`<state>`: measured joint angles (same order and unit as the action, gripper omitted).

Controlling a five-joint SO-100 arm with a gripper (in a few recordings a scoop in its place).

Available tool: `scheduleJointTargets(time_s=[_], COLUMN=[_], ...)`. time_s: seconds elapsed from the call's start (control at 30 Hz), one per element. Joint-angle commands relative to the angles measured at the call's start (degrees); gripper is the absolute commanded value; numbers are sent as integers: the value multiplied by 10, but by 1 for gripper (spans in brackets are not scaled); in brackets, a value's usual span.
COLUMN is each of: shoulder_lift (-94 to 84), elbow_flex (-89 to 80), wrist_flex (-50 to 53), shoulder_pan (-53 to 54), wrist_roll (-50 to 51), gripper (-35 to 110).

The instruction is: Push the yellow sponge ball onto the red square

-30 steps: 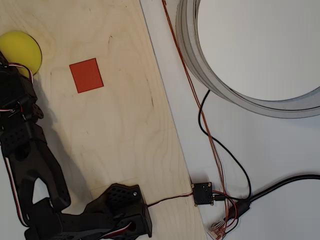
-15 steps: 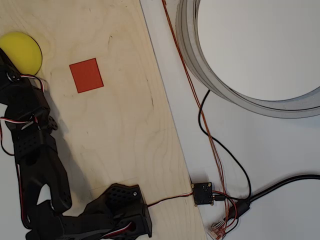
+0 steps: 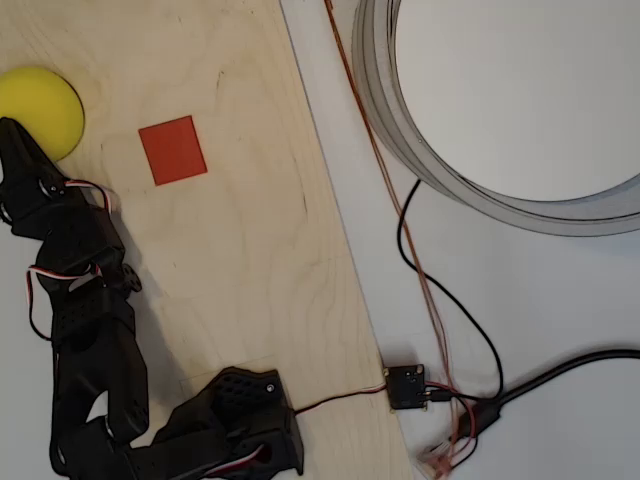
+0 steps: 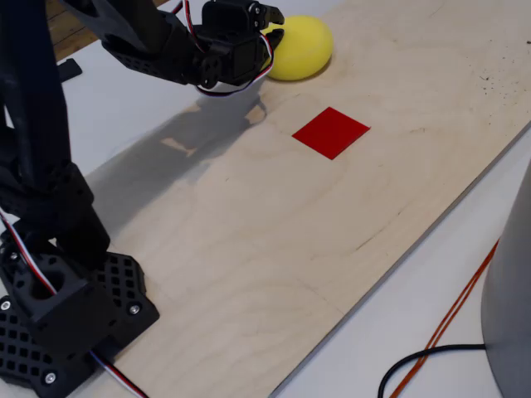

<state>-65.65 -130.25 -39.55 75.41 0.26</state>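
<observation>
The black hand (image 3: 12,135), grip unclear, touches the bright yellow foam ball (image 3: 42,108), apart from the flat red square (image 3: 172,150).

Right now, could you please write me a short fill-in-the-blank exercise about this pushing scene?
1. The sponge ball is coloured ____.
2. The red square lies flat on a ____ board.
3. In the overhead view, the ball lies to the ____ of the square.
4. The gripper tip sits next to the ____.

Missing words: yellow; wooden; left; ball
</observation>
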Motion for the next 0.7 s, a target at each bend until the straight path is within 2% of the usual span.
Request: scheduleJointTargets(time_s=[0.0, 0.2, 0.4, 0.5, 0.67], shoulder_lift=[-62, -171, -163, -107, 4], elbow_flex=[-29, 51, 207, 288, 381], wrist_flex=[27, 236, 402, 444, 448], shoulder_pan=[8, 4, 4, 5, 12], wrist_roll=[-19, -28, -32, -25, -16], gripper=[0, 0, 0, 0, 0])
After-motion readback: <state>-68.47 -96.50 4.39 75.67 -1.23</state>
